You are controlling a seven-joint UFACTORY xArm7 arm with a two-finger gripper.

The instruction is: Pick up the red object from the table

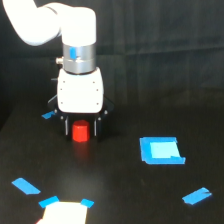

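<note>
The red object (80, 132) is a small stubby red-orange cylinder that appears to rest on the black table (125, 195), left of centre in the exterior view. My gripper (81, 131), with its white body and dark fingers, hangs straight down over it. One dark finger (66, 126) stands on the object's left and the other on its right. A narrow dark gap shows on each side of the object, so the jaws look open around it without touching. The fingertips blend into the black surface.
A blue square patch (160, 150) lies to the exterior view's right of the gripper. Blue tape strips sit at the lower right (197, 196), lower left (25, 186) and behind the gripper's left side (48, 115). A bright white patch (65, 212) with blue corners lies at the bottom edge.
</note>
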